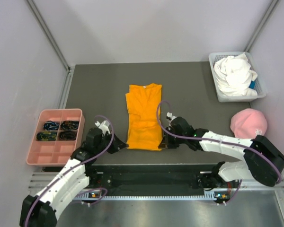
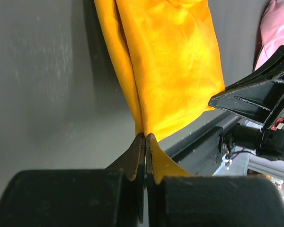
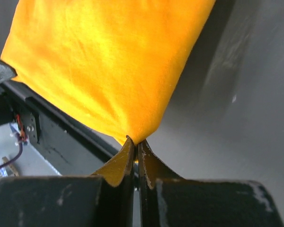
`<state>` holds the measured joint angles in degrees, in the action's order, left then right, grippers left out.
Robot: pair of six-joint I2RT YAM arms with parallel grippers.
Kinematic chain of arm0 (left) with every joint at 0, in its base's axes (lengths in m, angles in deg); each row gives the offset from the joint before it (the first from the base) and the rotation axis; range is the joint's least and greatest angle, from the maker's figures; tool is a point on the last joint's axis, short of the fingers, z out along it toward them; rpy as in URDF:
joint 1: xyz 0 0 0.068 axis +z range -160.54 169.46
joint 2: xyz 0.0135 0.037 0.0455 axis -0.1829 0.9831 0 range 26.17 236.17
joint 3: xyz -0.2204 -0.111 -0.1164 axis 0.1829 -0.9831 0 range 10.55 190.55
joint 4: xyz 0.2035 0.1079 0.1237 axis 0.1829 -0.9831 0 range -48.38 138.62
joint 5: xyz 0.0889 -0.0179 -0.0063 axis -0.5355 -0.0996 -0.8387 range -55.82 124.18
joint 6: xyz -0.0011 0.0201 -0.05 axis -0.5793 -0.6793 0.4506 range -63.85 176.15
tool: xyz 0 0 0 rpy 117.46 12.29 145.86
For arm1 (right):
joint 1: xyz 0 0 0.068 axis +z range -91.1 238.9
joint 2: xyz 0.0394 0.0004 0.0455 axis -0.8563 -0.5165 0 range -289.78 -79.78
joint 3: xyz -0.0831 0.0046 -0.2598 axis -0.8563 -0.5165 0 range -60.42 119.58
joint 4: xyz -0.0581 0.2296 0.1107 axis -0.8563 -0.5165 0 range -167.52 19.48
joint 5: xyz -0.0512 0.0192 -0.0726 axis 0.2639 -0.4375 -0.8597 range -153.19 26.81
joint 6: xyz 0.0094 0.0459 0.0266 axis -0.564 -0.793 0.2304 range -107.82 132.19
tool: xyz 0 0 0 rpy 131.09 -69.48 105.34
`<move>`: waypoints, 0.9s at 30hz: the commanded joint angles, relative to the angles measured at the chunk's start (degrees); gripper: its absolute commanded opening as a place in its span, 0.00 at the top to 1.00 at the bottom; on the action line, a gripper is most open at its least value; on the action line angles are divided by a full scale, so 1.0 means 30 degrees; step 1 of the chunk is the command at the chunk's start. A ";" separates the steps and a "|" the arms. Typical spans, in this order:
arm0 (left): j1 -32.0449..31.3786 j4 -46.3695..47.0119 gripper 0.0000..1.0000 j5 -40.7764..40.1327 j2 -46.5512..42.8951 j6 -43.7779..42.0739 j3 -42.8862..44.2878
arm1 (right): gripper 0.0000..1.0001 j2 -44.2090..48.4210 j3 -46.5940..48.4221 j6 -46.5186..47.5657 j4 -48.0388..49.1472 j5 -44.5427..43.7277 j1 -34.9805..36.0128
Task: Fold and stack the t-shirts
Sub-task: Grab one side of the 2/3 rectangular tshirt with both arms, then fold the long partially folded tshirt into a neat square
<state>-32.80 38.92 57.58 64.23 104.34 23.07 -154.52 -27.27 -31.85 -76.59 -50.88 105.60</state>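
Far left: pink compartment tray (image 1: pixel 49 153), well apart from the work.
Left gripper (image 2: pixel 145 137) pinched shut on the near-left hem corner of the orange t-shirt (image 1: pixel 144 118).
Right gripper (image 3: pixel 135 141) likewise clamped on the near-right corner.
Likely held at both near corners so as to lift the hem and carry it toward the collar, halving the length. Matched pinches probably there to keep the fold line square.
Shirt itself: mid-table (image 1: pixel 99 90), narrowed to a long strip, collar far, hem at the near edge. Wrinkled on top, lengthwise fold ridge down the left side. Hard to tell from the wrist views how many layers sit in each pinch.
Far right: white t-shirt (image 1: pixel 234 74) crumpled in a white basket (image 1: pixel 217 97), not yet folded.
Just near of that: pink baseball cap (image 1: pixel 248 123), not part of the job.
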 commanded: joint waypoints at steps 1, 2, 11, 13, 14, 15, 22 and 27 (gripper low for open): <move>-0.0108 -0.3593 1.00 -0.0241 -0.2196 0.0518 -0.0040 | 1.00 0.1386 -0.0531 -0.1288 -0.1434 -0.1321 0.1132; -0.0138 -0.4088 1.00 -0.0212 -0.2403 0.0608 0.0018 | 1.00 0.1504 -0.0589 -0.1435 -0.1551 -0.1554 0.1452; -0.0138 -0.3889 1.00 -0.0767 -0.0680 0.0170 0.3120 | 1.00 0.2120 0.1601 -0.0764 -0.3161 -0.2902 0.1514; -0.0138 -0.3158 1.00 -0.0943 0.0316 0.0169 0.4029 | 1.00 0.2004 0.2249 -0.0472 -0.3659 -0.3634 0.1514; -0.0138 -0.2721 1.00 -0.0973 0.0668 0.0198 0.4293 | 1.00 0.1916 0.2803 -0.0383 -0.3981 -0.3927 0.1514; -0.0138 -0.2368 1.00 -0.1118 0.1454 0.0199 0.4818 | 1.00 0.1857 0.3099 -0.0324 -0.4129 -0.4597 0.1514; -0.0138 0.1088 1.00 -0.1965 0.4886 -0.0065 0.6287 | 1.00 0.0716 0.5031 0.0203 -0.3282 -0.4603 0.0023; -0.0109 0.4515 1.00 -0.3432 0.7723 -0.0531 0.7426 | 1.00 -0.1242 0.6176 0.1022 -0.1645 -0.4195 -0.2086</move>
<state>-33.41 39.97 52.10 82.24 105.06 40.88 -154.45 -13.17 -31.76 -86.34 -62.83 103.48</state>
